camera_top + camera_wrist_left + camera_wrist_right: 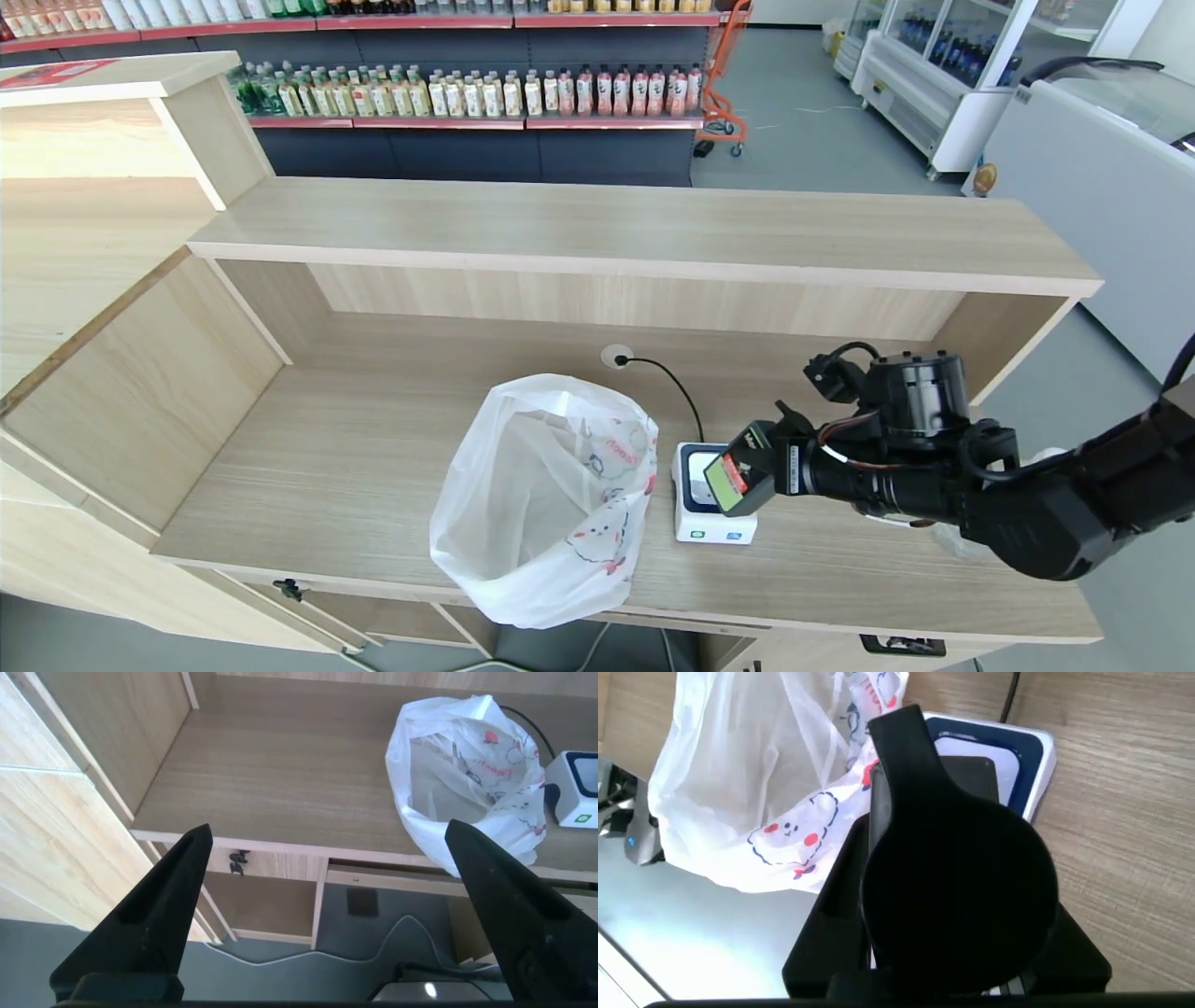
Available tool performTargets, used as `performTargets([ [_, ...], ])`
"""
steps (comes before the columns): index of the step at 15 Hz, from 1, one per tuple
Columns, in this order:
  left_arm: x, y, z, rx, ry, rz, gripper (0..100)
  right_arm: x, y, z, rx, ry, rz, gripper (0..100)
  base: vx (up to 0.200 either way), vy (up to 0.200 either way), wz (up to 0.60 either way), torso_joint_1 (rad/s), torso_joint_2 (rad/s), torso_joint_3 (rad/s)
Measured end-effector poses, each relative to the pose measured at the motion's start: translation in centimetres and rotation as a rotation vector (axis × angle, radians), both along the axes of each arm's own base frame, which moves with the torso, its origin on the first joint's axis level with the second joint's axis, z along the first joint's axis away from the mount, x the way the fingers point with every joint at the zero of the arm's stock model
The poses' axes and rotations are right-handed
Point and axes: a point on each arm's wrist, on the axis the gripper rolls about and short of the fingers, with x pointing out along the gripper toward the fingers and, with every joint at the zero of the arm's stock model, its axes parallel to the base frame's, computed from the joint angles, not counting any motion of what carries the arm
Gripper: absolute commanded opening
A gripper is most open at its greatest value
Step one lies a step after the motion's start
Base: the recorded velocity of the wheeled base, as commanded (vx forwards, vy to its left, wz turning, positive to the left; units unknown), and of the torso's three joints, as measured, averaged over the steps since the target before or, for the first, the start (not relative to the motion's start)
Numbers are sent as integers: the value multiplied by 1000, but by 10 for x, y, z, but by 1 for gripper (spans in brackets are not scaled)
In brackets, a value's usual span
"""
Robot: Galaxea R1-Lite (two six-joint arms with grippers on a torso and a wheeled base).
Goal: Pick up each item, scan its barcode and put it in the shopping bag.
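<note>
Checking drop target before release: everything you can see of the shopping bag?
The shopping bag is thin, translucent white plastic printed with red-and-black cartoon figures, crumpled. It stands upright on the wooden counter with its mouth wide open; what shows of the inside looks empty. Its base bulges over the counter's front edge. The scanner sits just beside it on the robot's right; contact cannot be told.

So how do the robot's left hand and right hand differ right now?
The left hand is open and empty; the right hand is shut on a small green-faced item. The left hand sits back from the counter's front edge, while the right hand is over the counter, above the scanner. Both are black.
</note>
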Motion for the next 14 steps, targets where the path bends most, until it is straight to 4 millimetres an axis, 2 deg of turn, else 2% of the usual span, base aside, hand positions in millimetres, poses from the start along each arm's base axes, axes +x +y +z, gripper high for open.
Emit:
performTargets([
  [6,0,0,0,0,0,0,100,24,20,-11,2,-5,22,0,0,0,0,0,0,0],
  [11,0,0,0,0,0,0,100,29,26,-25,-27,16,-1,0,0,0,0,0,0,0],
  [14,0,0,0,0,0,0,100,32,29,-26,-16,1,2,0,0,0,0,0,0,0],
])
